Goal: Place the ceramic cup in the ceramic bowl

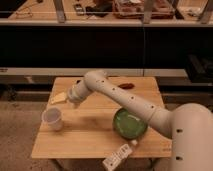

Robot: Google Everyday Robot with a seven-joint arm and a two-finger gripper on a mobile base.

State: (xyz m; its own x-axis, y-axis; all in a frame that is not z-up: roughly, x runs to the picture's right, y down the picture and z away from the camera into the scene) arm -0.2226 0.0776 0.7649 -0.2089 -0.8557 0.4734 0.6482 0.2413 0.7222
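Observation:
The ceramic cup [52,119], small and white, stands upright on the left part of the wooden table [90,135]. The ceramic bowl [129,123], wide and glossy green, sits on the table's right part, well apart from the cup. My gripper [70,100] is at the end of the white arm that reaches in from the lower right. It hangs over the table's back left area, above and to the right of the cup, and is not touching it. Nothing shows in its grasp.
A pale yellow piece is at the arm's end, above the table. A bottle with a white label and cap lies at the front edge. A small red object [126,86] lies at the back. A dark counter stands behind.

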